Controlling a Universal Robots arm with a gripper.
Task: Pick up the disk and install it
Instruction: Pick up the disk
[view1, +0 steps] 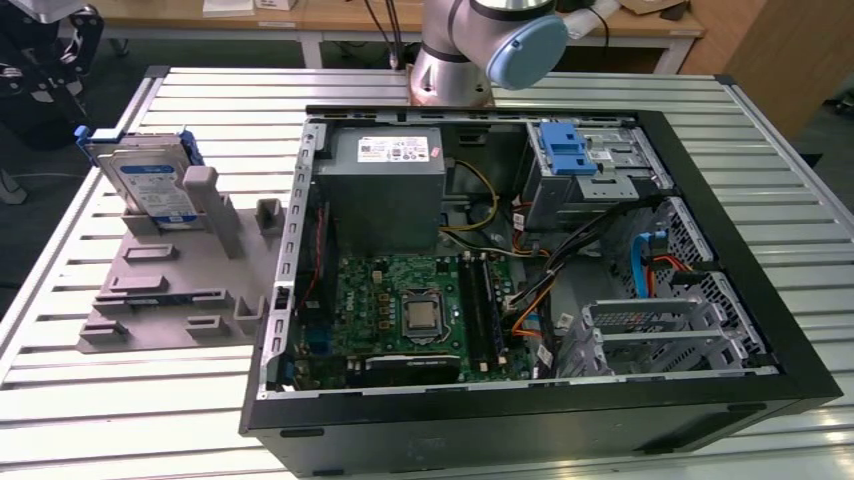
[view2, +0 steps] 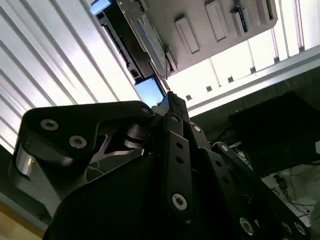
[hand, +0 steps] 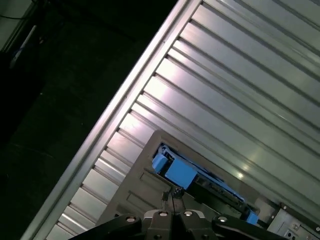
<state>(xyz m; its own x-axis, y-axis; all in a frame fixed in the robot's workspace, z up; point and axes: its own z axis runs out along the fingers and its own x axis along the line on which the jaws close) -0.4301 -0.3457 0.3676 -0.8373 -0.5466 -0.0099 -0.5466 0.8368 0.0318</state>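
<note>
Well, the disk (view1: 144, 180) stands upright on its edge in a slot of the grey fixture block (view1: 160, 290). The block lies on the slatted metal table (view1: 120, 410), close to the table's edge on the exterior view's left, and the disk is at the end of the block nearer to the table's far corner. Its blue caddy frames it on the sides, and the white-and-blue label faces toward the near edge of the table.

Beside the block, toward the middle of the table, lies the open computer case (view1: 534, 425), with the green motherboard (view1: 407, 310), the grey power supply (view1: 387, 190) and a blue drive bay (view1: 567, 150) inside. The base of the arm (view1: 461, 55) rises at the far edge of the table.

In both wrist views the gripper (hand: 171, 194) (view2: 170, 97) hangs above the block and apart from it. Its two thin fingertips (hand: 165, 196) are pressed together, so the jaws are closed and hold nothing. In the first wrist view the blue caddy of the disk (hand: 180, 172) appears just past the fingertips, and the edge of the table runs beside the block.
</note>
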